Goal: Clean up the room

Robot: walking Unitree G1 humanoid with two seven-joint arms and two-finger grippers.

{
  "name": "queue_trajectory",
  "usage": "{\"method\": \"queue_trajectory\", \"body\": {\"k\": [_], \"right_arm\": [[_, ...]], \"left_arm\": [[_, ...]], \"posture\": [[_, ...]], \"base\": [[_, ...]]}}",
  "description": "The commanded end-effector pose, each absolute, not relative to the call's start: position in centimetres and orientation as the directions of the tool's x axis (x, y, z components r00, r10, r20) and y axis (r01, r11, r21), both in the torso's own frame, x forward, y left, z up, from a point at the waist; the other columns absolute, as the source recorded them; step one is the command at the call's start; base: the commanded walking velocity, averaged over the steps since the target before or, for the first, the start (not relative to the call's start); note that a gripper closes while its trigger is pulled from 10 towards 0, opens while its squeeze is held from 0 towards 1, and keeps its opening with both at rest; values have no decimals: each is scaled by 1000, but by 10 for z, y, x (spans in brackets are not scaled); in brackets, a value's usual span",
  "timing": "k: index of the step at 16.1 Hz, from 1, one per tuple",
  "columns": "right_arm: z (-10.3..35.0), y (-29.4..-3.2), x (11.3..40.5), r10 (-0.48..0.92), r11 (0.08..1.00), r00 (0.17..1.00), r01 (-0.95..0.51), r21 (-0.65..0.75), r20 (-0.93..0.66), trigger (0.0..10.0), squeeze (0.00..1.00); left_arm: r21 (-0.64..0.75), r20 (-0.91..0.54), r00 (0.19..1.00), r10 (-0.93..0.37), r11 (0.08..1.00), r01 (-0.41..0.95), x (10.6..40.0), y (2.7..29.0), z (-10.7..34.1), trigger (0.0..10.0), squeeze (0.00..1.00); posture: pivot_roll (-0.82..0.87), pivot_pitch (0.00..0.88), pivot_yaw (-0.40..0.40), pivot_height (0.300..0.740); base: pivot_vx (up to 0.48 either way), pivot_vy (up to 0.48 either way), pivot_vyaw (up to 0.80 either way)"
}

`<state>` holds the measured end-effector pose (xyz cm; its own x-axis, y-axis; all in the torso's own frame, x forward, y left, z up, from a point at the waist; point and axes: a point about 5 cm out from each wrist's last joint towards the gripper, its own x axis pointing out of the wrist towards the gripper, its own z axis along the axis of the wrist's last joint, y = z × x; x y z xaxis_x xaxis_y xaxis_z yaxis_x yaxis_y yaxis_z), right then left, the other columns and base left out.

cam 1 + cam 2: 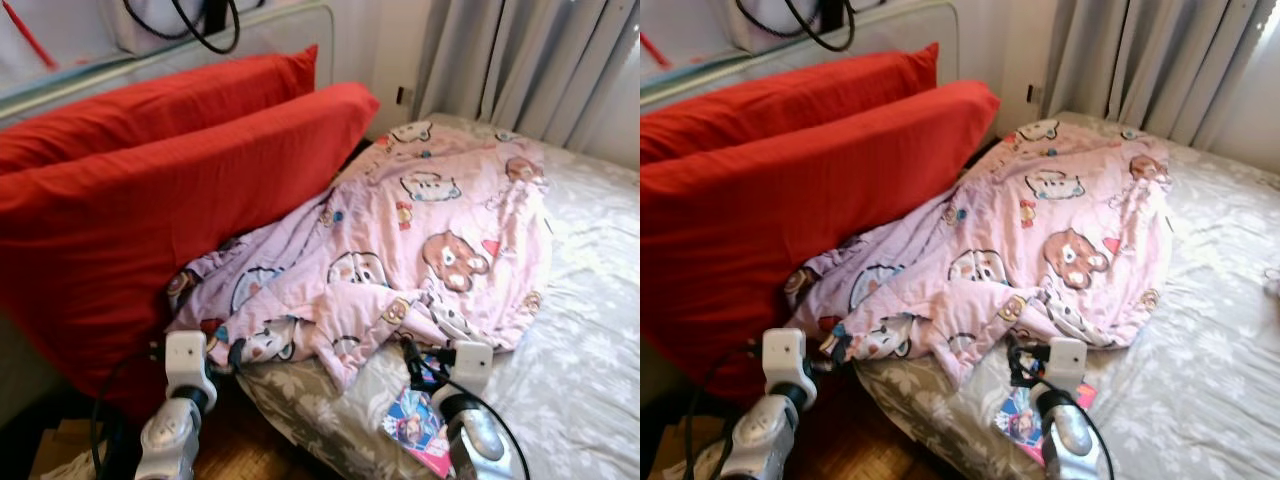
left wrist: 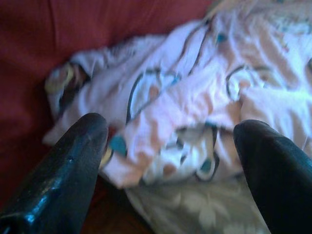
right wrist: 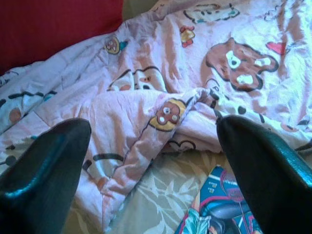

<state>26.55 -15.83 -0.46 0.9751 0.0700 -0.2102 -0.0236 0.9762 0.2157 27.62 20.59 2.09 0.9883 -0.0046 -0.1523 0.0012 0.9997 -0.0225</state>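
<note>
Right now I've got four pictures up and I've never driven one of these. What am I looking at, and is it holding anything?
It is a walking robot with two silver arms, each ending in two long black fingers. Two pictures come from its head, looking down at a bed. The other two look along each gripper's fingers.

On the bed lies a crumpled pink blanket with cartoon bears. Two red pillows lean beside it. A colourful book lies at the bed's near edge.

The left gripper and the right gripper are both open, pointed at the blanket's near edge. Neither holds anything.

Bed (image 1: 590,330) w/ grey curtains (image 1: 530,60) behind, wood floor (image 1: 235,445).
</note>
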Motion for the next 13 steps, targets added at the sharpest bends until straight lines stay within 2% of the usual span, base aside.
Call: {"method": "queue_trajectory", "body": {"k": [1,5,10,11,13], "right_arm": [[2,-160,265,56,975,987,-21,223,-154,10000,0],[-1,-158,261,45,972,984,-4,233,-173,10000,0],[1,-157,263,38,972,983,6,236,-180,10000,0],[1,-157,264,45,972,980,2,234,-194,10000,0],[0,-156,264,47,968,979,5,250,-200,10000,0]], "left_arm": [[-12,-147,989,0,1000,-1,269,210,20,10000,0],[-16,-156,988,1,1000,-3,265,212,18,10000,0],[-26,-171,985,-17,1000,13,267,211,19,10000,0],[15,-178,984,-15,1000,18,266,212,19,10000,0],[25,-185,983,-17,999,22,265,212,18,10000,0]], "posture": [[39,81,-35,740],[39,96,-36,740],[35,83,-36,740],[39,75,-38,740],[37,67,-39,740]], "base": [[0,0,0],[0,0,0],[0,0,-768],[0,0,-775],[0,-471,-775]]}}
